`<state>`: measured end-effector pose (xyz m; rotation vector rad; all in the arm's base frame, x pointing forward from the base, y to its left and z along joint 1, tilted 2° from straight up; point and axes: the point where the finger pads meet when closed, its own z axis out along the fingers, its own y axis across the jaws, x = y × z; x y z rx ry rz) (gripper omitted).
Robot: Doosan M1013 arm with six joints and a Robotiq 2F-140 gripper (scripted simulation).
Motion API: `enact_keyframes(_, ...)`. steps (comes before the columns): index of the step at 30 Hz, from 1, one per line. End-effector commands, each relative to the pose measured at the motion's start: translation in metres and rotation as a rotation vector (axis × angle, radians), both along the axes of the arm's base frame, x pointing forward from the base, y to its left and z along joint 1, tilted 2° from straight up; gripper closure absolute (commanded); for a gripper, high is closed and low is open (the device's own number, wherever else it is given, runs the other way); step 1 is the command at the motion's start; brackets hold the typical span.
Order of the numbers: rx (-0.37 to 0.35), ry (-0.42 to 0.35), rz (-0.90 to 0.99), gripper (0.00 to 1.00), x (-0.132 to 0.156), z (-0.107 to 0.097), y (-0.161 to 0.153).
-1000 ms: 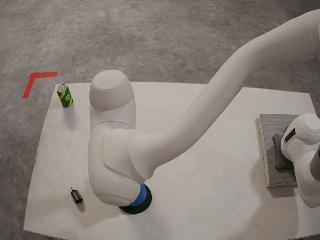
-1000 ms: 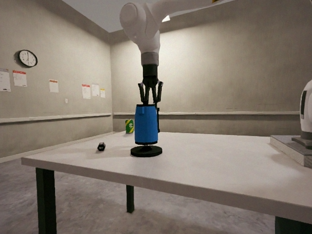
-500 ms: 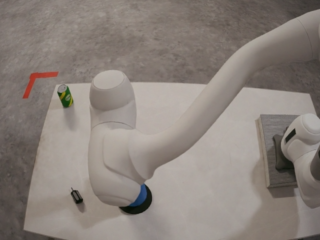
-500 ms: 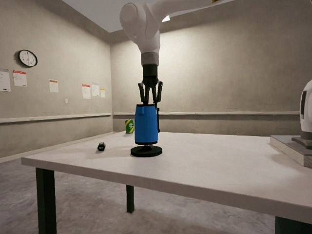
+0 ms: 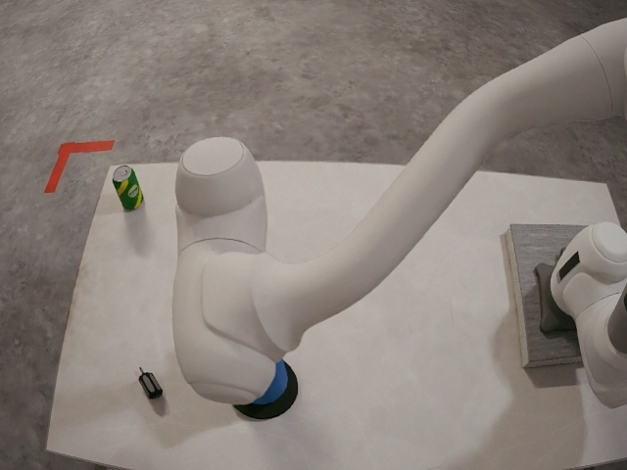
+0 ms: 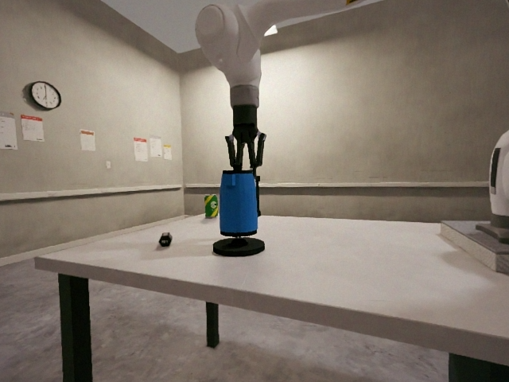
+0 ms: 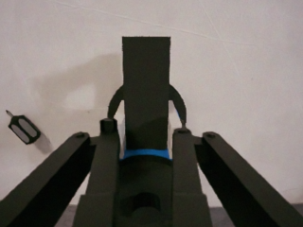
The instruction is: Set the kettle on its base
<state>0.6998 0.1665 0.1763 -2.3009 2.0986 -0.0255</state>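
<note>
The blue kettle (image 6: 238, 202) hangs upright from my gripper (image 6: 245, 164), which is shut on its top from above. Its underside is just above the round black base (image 6: 238, 246), with a thin gap in which the base's stud shows, in line with the kettle's middle. In the overhead view only a blue sliver of the kettle (image 5: 275, 383) and part of the base (image 5: 275, 401) show under my wrist. In the wrist view my fingers close on the kettle's black top, with its black handle (image 7: 145, 90) pointing away and a blue rim (image 7: 145, 153) below.
A small black part (image 5: 150, 385) lies on the table left of the base; it also shows in the wrist view (image 7: 24, 130). A green can (image 5: 127, 187) stands at the far left corner. The arm's grey mount plate (image 5: 544, 293) is at the right edge.
</note>
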Motion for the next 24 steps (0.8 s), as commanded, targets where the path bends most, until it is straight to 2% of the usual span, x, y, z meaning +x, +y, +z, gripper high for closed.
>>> enact_keyframes(1, -0.005, -0.006, 0.002, 0.9, 0.0025, 0.002, -0.0006)
enact_keyframes(19, -0.005, -0.006, 0.002, 0.9, 0.0025, 0.002, -0.0005)
enact_keyframes(24, -0.005, -0.004, 0.002, 0.9, 0.0018, -0.0039, -0.0007)
